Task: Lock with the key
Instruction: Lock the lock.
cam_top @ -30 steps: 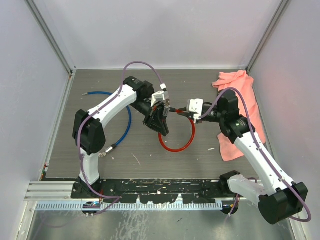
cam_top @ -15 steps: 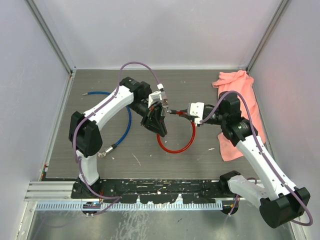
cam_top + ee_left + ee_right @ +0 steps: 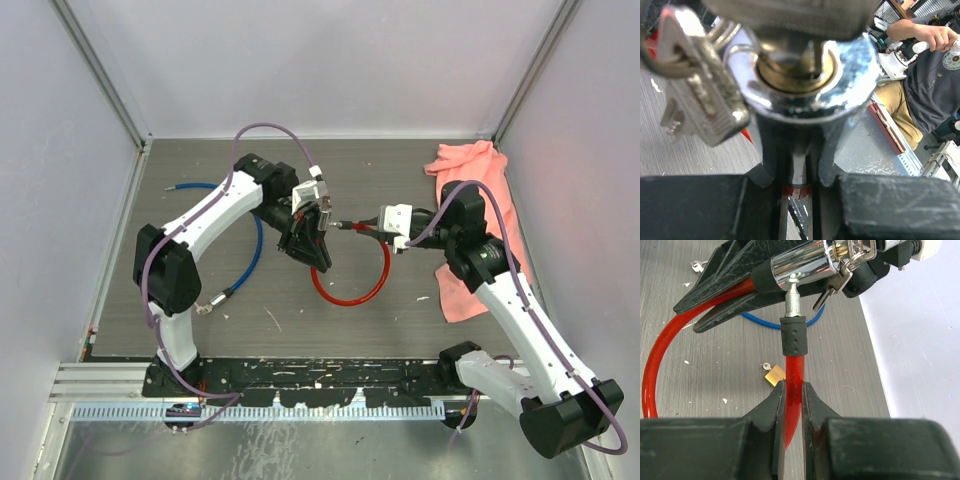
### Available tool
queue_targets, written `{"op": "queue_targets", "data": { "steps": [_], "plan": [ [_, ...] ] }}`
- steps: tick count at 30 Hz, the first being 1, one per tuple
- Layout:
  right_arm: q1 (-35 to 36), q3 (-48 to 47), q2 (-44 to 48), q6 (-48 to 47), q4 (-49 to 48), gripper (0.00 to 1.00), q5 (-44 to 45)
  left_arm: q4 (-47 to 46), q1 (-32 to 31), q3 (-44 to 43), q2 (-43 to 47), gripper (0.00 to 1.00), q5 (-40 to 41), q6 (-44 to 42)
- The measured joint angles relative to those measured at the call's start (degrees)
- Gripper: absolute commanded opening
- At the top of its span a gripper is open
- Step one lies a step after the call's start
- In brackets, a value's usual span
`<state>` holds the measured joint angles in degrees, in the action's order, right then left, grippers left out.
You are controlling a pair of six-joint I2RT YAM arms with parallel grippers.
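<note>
Left arm (image 3: 205, 215): from my screen, white rounded shells between chunky black joint housings.
Right arm (image 3: 520, 310): I see the same white shells and black joints.
Cable: one thin purple cable (image 3: 268, 126) runs along each arm.
Fingers (image 3: 767, 405): matte black, tapered, lightly scuffed plastic.

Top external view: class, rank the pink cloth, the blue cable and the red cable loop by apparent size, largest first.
1. pink cloth, clearly largest
2. blue cable, partly hidden
3. red cable loop
The two cables spread almost alike, so their order is unsure.
</note>
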<state>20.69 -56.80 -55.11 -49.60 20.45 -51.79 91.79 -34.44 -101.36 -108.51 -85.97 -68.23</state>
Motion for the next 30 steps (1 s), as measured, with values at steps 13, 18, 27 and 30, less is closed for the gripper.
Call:
{"op": "queue_targets", "data": {
  "steps": [13,18,27,30],
  "plan": [
    [0.24,0.00,-0.44,2.86,-2.89,0.01,2.34,0.00,-0.35,0.42,0.09,0.00,-0.44,-0.22],
    [0.61,0.02,-1.05,3.23,-3.28,0.01,2.75,0.00,-0.85,0.42,0.11,0.00,-0.44,-0.22],
    [1.03,0.20,-1.14,1.88,-2.64,0.01,2.40,0.00,-1.44,0.28,0.11,0.00,-0.44,-0.20],
    [1.11,0.22,-1.07,0.59,-1.57,0.01,1.68,0.00,-1.44,0.02,0.11,0.00,-0.44,-0.11]
  ]
}}
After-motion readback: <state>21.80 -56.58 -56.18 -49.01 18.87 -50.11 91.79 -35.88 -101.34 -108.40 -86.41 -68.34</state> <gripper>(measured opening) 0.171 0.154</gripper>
